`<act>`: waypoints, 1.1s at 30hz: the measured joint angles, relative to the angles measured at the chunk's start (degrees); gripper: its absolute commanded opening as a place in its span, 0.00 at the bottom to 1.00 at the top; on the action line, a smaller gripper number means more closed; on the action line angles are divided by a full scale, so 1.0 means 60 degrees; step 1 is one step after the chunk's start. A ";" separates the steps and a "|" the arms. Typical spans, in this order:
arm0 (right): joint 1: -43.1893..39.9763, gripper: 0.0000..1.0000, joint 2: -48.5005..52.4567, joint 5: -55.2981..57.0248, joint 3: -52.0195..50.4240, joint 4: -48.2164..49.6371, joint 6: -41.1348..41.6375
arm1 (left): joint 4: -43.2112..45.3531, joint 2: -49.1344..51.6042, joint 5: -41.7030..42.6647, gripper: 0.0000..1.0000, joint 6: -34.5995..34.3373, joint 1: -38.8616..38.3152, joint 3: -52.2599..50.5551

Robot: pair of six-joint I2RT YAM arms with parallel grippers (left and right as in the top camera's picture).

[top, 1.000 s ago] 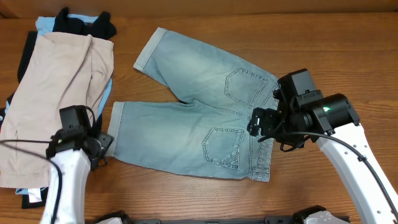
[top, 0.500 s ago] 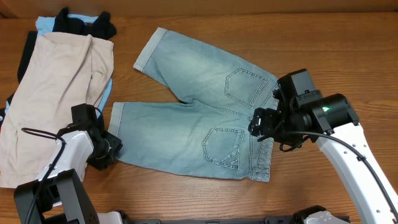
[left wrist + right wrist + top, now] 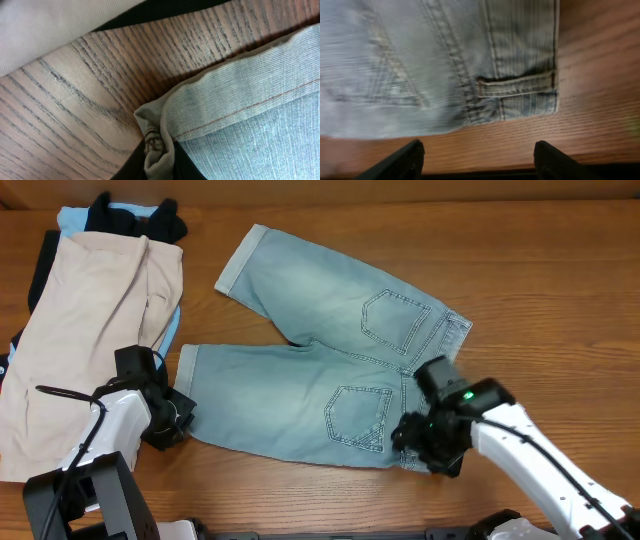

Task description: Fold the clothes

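Faded light-blue denim shorts [image 3: 320, 360] lie flat, back pockets up, in the middle of the table. My left gripper [image 3: 178, 418] sits at the near-left cuffed hem. In the left wrist view it [image 3: 159, 161] is shut on the bunched corner of that cuff [image 3: 240, 100]. My right gripper [image 3: 425, 445] is at the near-right waistband corner. Its dark fingers [image 3: 400, 160] stand open over bare wood just short of the waistband edge [image 3: 520, 95], with nothing between them.
Beige shorts [image 3: 90, 330] lie at the left over black [image 3: 140, 220] and sky-blue [image 3: 70, 220] garments, close behind my left arm. The wooden table [image 3: 540, 280] shows to the right of the denim. The table's near edge runs just below both grippers.
My left gripper moved to the cuff corner and shut on it. My right arm moved from the middle of the waistband toward the near corner, its jaws narrowing a little.
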 measured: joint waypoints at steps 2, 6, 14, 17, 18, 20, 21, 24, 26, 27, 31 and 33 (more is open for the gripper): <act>0.0284 0.70 0.0000 0.0051 -0.0426 0.0397 0.0433 | 0.0011 0.0000 -0.0004 0.16 0.0000 0.0000 0.0000; 0.0641 0.68 0.0000 0.0117 -0.1169 0.1282 0.1115 | 0.0040 0.0000 -0.0004 0.15 0.0000 0.0000 0.0000; 0.0663 0.44 0.0000 0.0849 -0.1515 0.1861 0.1971 | 0.0386 0.0000 0.0044 0.04 0.0087 0.0000 0.0000; 0.0681 0.20 0.0000 0.1005 -0.1512 0.1916 0.2200 | 0.0404 0.0000 0.0073 0.04 0.0401 0.0000 0.0004; 0.0678 0.09 0.0000 0.1035 -0.1512 0.1905 0.2208 | 0.0255 0.0000 0.0117 0.04 0.0576 0.0000 0.0044; 0.0641 0.04 0.0000 0.1104 -0.1504 0.1851 0.2310 | -0.0200 0.0018 0.0237 0.04 0.0954 0.0000 0.0215; 0.0576 0.04 0.0000 0.1107 -0.1486 0.1770 0.2324 | -0.0415 0.0040 0.0277 0.04 0.1111 0.0000 0.0342; 0.0222 0.04 0.0000 0.1075 -0.1271 0.1184 0.2364 | -0.1446 0.0091 0.0455 0.04 0.1679 0.0000 0.1111; -0.0164 0.04 -0.0007 0.0965 -0.0765 0.0357 0.2269 | -0.2452 0.0106 0.0663 0.04 0.2080 -0.0029 0.2022; -0.0193 0.04 -0.0007 0.0954 -0.0707 0.0299 0.2229 | -0.2583 0.0106 0.0699 0.04 0.2153 -0.0036 0.2171; -0.0605 0.04 -0.0273 0.0871 0.0514 -0.1180 0.1814 | -0.4269 0.0106 0.0903 0.04 0.2583 -0.0044 0.3745; -0.0754 0.04 -0.0583 0.0849 0.1049 -0.1723 0.1665 | -0.5005 0.0106 0.0965 0.04 0.2798 -0.0044 0.4492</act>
